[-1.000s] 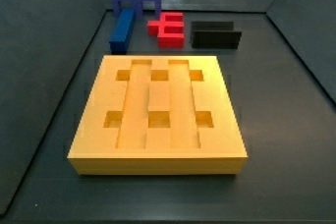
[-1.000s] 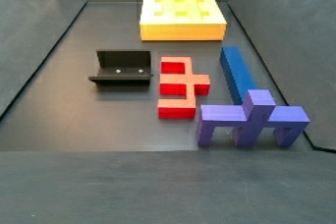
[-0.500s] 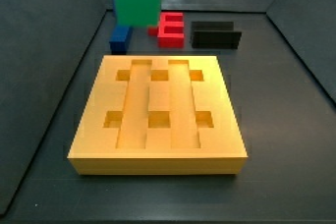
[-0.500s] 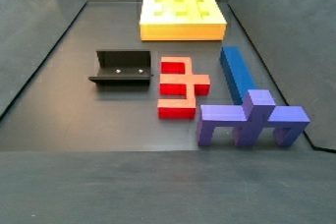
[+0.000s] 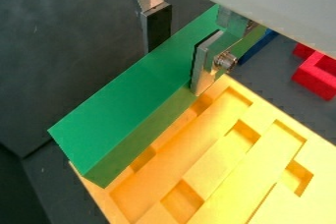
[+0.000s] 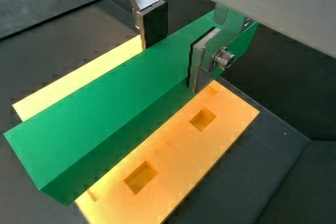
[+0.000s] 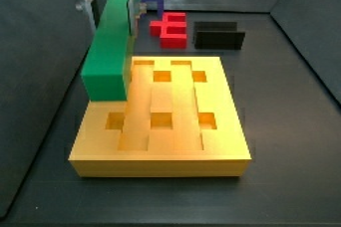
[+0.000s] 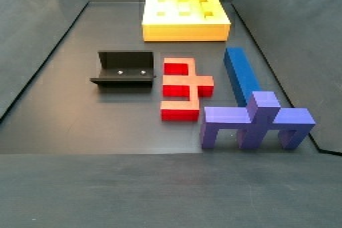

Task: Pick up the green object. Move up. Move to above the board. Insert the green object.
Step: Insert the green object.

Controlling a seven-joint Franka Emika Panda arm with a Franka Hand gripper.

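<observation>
The pincer (image 5: 180, 43) is clenched on the green object (image 5: 141, 95) near its middle, hanging it lengthwise above the board (image 7: 162, 112), probably for lowering into the board's groove.

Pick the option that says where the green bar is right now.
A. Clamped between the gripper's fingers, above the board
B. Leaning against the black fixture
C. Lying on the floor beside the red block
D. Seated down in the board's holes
A: in both wrist views the gripper has its silver fingers shut on the green bar, which hangs over the yellow board, not yet in a hole.
</observation>
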